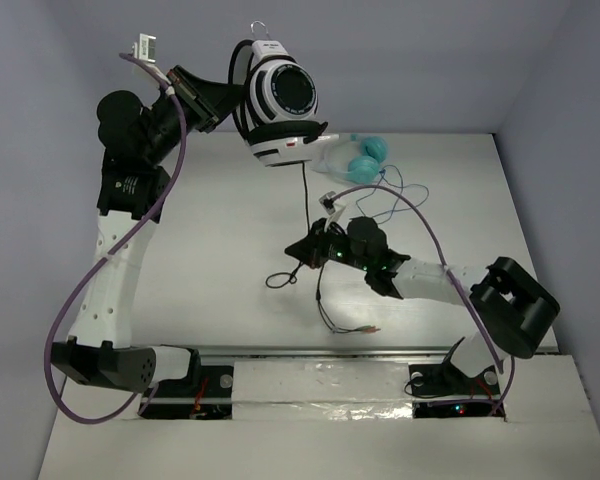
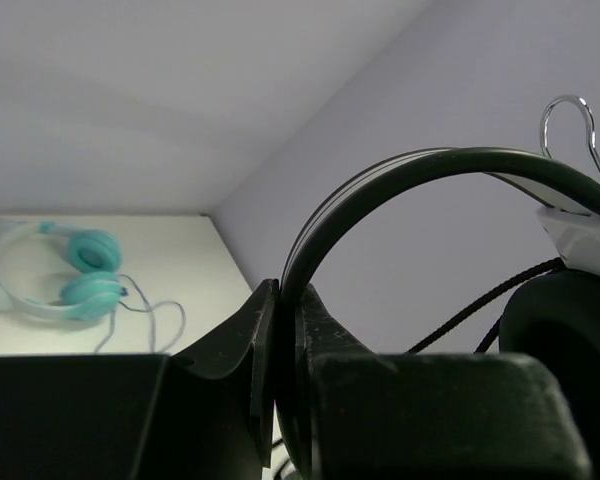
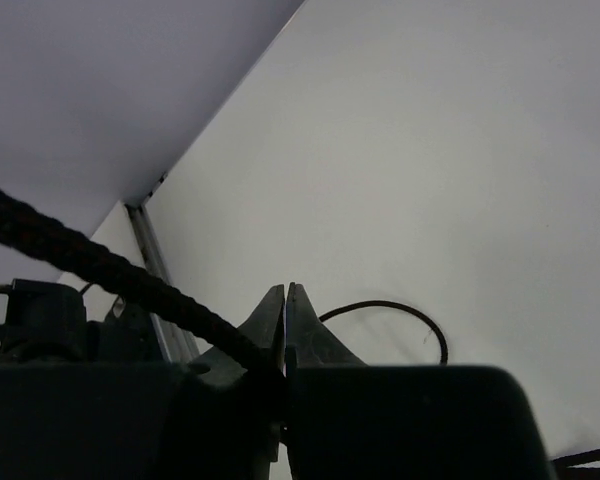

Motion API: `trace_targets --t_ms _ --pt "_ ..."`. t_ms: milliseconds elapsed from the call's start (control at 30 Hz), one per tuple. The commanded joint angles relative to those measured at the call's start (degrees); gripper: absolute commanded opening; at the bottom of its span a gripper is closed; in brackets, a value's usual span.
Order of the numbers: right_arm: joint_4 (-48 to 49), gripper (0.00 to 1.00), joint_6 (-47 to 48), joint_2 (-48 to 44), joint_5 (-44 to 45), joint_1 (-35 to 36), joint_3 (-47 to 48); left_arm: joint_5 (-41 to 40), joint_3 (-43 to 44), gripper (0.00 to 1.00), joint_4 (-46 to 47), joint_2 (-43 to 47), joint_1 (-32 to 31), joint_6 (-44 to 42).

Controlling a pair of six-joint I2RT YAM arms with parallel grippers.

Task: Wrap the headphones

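Because the left gripper (image 1: 215, 100) is clamped on the black headband (image 2: 380, 175), the headphones (image 1: 280, 105) hang high above the back of the table (image 1: 210, 260), apparently so that the long cable (image 1: 305, 190) drops free for winding. Right gripper (image 1: 302, 252): jaws pressed together on that cable low over the table, judged to be gathering slack, with the remaining cord in a loose loop beside it; teal headphones (image 1: 365, 158) lie apart near the back wall, not involved. Markings: no brand, label or lettering legible on any item in any view.
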State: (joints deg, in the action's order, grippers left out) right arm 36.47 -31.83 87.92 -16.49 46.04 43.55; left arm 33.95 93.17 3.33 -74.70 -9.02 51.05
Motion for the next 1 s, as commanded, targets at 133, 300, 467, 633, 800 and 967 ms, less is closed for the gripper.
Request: trace_targets --t_ms 133,300,467,633,800,967 --pt "-9.02 0.00 1.86 -0.81 4.18 10.97 2.33 -26.52 -5.27 0.00 2.73 2.63 -0.12 -1.48" --pt "-18.79 0.00 3.53 -3.36 11.03 17.05 4.44 -39.82 -9.32 0.00 2.47 -0.36 -2.31 -6.12" --pt "-31.09 0.00 4.41 -9.50 15.17 20.40 6.28 -58.63 -12.04 0.00 0.18 -2.47 -7.41 -15.88" --pt "-45.67 0.00 8.01 -13.73 19.12 21.72 12.51 -72.41 -10.46 0.00 -3.15 -8.70 -14.61 -26.93" --pt "-60.89 0.00 13.46 -14.88 28.14 21.72 21.13 -79.03 -12.56 0.00 -4.90 -13.10 -23.32 -35.48" --pt "-66.17 0.00 16.53 -16.20 40.73 20.94 25.52 -79.83 -17.92 0.00 -9.92 -11.71 -27.80 -37.60"
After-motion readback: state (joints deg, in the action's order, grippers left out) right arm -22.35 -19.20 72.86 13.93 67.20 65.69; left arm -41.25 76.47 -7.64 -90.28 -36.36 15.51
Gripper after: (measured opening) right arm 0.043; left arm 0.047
